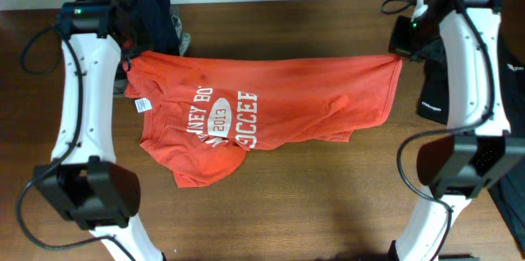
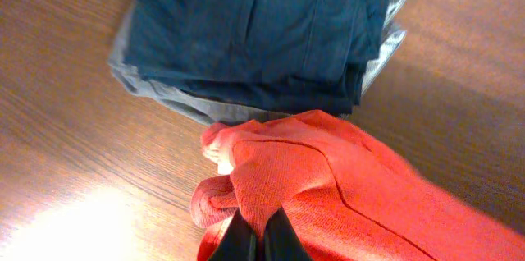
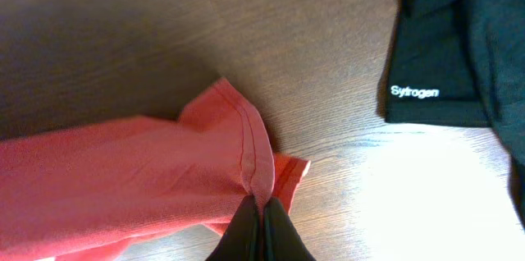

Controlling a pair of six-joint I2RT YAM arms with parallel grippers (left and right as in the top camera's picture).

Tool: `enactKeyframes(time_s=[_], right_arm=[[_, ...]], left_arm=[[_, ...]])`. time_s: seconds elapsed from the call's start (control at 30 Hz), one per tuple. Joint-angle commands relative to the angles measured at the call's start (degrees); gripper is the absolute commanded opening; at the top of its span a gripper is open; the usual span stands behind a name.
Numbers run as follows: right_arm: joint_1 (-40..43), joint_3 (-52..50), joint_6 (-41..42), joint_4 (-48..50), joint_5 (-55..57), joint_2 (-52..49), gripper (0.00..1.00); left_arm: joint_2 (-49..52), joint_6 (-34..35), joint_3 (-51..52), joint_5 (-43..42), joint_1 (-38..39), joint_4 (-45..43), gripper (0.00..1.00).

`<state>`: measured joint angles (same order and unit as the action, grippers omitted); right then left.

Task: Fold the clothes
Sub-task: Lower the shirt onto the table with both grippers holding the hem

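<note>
The orange-red T-shirt [image 1: 271, 101] hangs stretched across the back of the table, its white "2013" lettering showing and its lower part draped toward the front left. My left gripper [image 1: 129, 56] is shut on the shirt's left top corner; in the left wrist view bunched fabric [image 2: 328, 187] sits pinched at the gripper [image 2: 261, 222]. My right gripper [image 1: 401, 54] is shut on the right top corner, and in the right wrist view the hemmed edge [image 3: 254, 154] is pinched at the gripper [image 3: 262, 210].
Folded navy and grey garments [image 1: 160, 19] lie at the back left, just behind the left gripper, seen close as a stack [image 2: 262, 31]. A black garment with a small white logo [image 1: 433, 97] lies at the right edge, also [image 3: 443, 39]. Bare wood table [image 1: 328, 203] in front.
</note>
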<state>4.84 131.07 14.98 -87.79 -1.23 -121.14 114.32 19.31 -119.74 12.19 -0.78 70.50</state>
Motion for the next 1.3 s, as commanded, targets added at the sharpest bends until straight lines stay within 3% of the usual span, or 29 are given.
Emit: enactKeyframes(time_s=[0.0, 0.17, 0.27, 0.37, 0.5, 0.8, 0.97, 1.27], right_arm=[[0.4, 0.1, 0.0, 0.1, -0.8, -3.0, 0.04], [0.4, 0.1, 0.0, 0.2, -1.9, -6.0, 0.07], [0.4, 0.1, -1.0, 0.4, -1.8, -6.9, 0.22], [0.4, 0.1, -1.3, 0.6, -1.8, -7.0, 0.45], [0.4, 0.0, -3.2, 0.1, -1.8, -7.0, 0.55], [0.4, -4.9, -7.3, -0.9, -1.8, -7.0, 0.53], [0.4, -11.9, -8.6, 2.6, -1.8, -7.0, 0.4], [0.4, -24.3, -9.1, 11.1, -2.2, -7.0, 0.39]], left_arm=[[3.0, 0.8, -0.3, -0.9, 0.2, -0.1, 0.0], [5.9, 0.8, -0.3, -0.9, 1.3, -1.4, 0.0], [7.3, 0.8, -0.3, -0.9, 2.6, -2.4, 0.0], [7.8, 0.8, -0.3, -0.9, 3.7, -3.3, 0.0], [7.9, 0.8, -0.3, -0.9, 4.3, -4.3, 0.0], [7.9, 0.8, -0.3, -0.9, 4.7, -4.0, 0.0], [7.9, 0.8, -0.3, -0.9, 4.7, -3.3, 0.0], [7.9, 0.8, -0.3, -0.9, 4.8, -2.8, 0.0]])
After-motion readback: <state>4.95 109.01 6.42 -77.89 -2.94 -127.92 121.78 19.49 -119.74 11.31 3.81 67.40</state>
